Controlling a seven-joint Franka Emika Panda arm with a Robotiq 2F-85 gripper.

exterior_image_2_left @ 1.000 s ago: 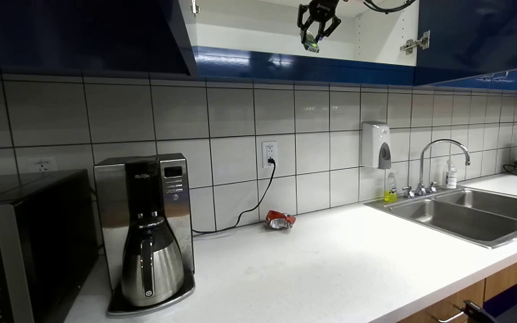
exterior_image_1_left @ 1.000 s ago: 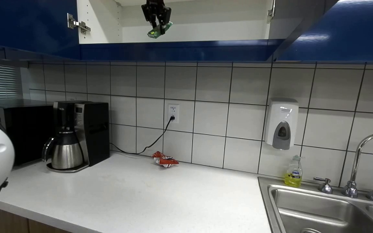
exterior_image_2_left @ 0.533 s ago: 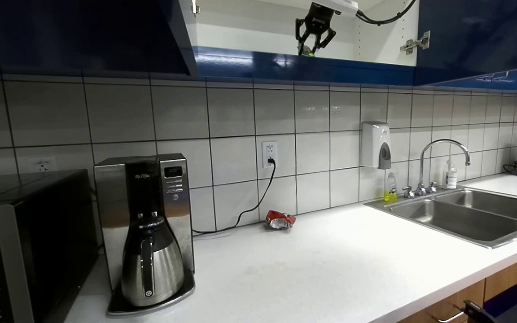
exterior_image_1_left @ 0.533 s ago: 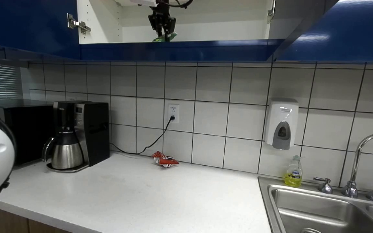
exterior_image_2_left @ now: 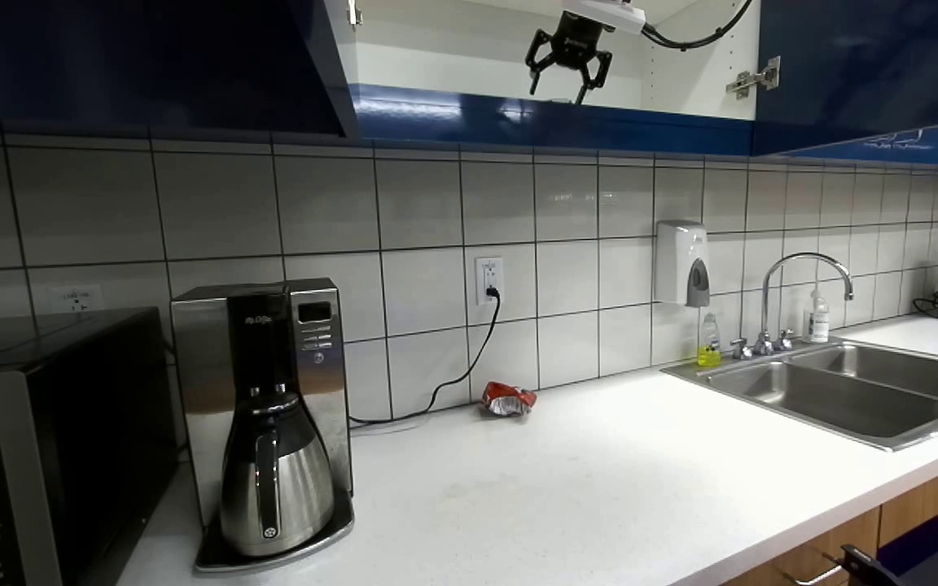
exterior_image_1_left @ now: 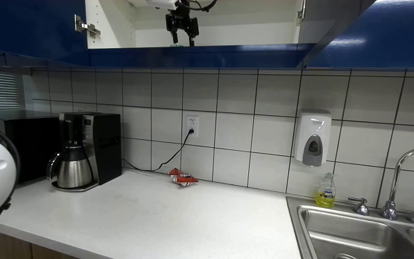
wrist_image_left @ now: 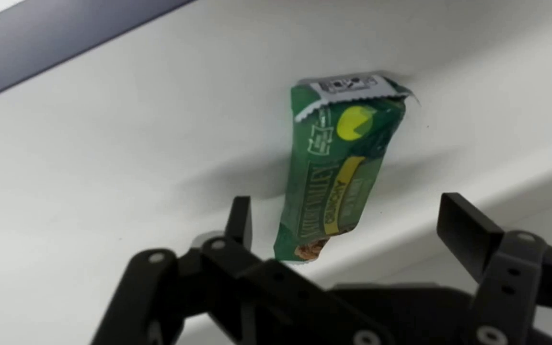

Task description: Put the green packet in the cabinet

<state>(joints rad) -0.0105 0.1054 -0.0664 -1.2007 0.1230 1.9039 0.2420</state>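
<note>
Lying in the cabinet (exterior_image_1_left: 214, 56) — the green packet (wrist_image_left: 336, 172) — under a wide-spread gripper (exterior_image_2_left: 556, 96).

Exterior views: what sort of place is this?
A kitchen, possibly a shared or office kitchenette; the pictures don't settle which. Both exterior views show a coffee maker, a double sink and a wall-mounted soap dispenser.

We see a white tabletop (exterior_image_2_left: 550, 496) bearing a microwave (exterior_image_2_left: 70, 448), a coffee maker (exterior_image_2_left: 261, 370) just beside it and a crumpled red packet (exterior_image_2_left: 509, 399).
</note>
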